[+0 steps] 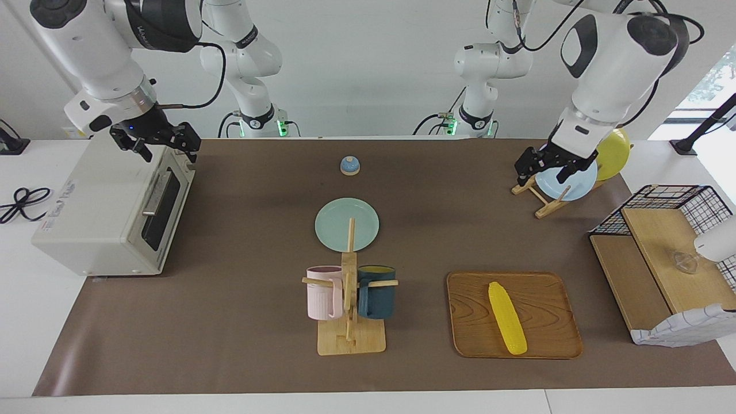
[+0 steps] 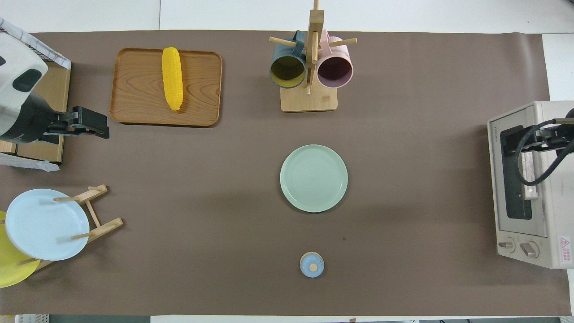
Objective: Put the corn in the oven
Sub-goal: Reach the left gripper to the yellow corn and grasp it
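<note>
Brown matting covers my table. I see the corn [image 1: 507, 317] lying on the wooden tray [image 1: 471, 333] at lower right of the facing view. My left gripper [image 1: 549, 171] hangs over the mat beside the tray, my right gripper [image 1: 155, 142] over the closed oven [image 1: 109, 213] at upper left; I cannot tell either finger gap.

White wall [image 1: 368, 69]; brown mat [image 1: 259, 230] over white table [image 1: 23, 322]; window [image 1: 713, 75] at edge.
</note>
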